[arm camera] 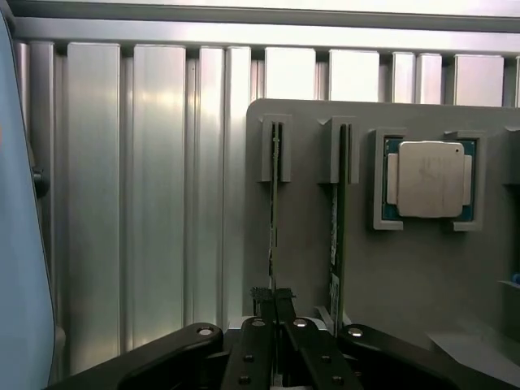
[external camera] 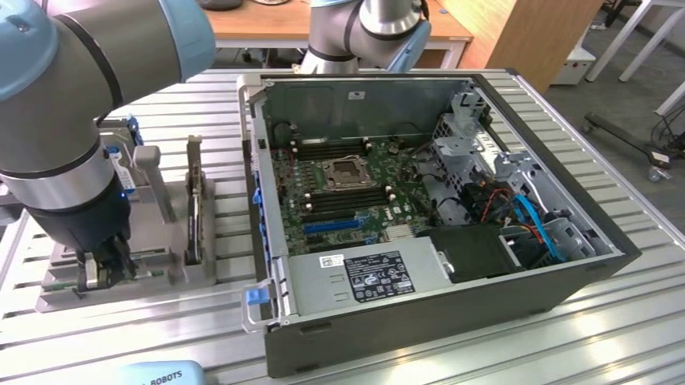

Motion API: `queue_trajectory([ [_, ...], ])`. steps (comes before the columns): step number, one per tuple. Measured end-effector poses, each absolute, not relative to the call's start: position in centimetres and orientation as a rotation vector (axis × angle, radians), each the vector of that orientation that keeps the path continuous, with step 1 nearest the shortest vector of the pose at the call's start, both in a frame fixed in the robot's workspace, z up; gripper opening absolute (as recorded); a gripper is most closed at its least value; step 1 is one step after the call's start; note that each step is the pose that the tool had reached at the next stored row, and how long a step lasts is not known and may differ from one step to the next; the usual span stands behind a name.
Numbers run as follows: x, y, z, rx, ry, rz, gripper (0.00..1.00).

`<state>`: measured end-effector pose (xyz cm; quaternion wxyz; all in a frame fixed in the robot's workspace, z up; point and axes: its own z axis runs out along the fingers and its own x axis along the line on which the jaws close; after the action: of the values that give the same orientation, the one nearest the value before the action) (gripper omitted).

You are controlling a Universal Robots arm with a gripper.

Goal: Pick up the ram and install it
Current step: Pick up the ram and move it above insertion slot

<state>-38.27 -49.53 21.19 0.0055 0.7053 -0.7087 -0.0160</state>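
Two rams stand on edge in slots of a grey holder (arm camera: 390, 276). My gripper (arm camera: 274, 302) is shut on the thin top edge of one ram (arm camera: 274, 236), which still sits in its slot. The second ram (arm camera: 337, 236) stands parallel beside it, apart from my fingers (arm camera: 258, 333). In the exterior view my gripper (external camera: 107, 269) reaches down into the holder (external camera: 160, 281) at the exterior view's left, beside the open computer case (external camera: 535, 281).
A square silver CPU (arm camera: 429, 179) lies in a recess of the holder. A dark stick (external camera: 194, 212) stands upright on the holder. Inside the case, the motherboard (external camera: 321, 208) shows its CPU socket (external camera: 348, 172). Everything rests on a ribbed metal table (external camera: 139, 337).
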Motion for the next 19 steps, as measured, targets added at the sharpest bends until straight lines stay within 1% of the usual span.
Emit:
queue_trajectory([
  [19,-38.2,-49.5,26.7,2.208,-2.219,-0.050,0.11],
])
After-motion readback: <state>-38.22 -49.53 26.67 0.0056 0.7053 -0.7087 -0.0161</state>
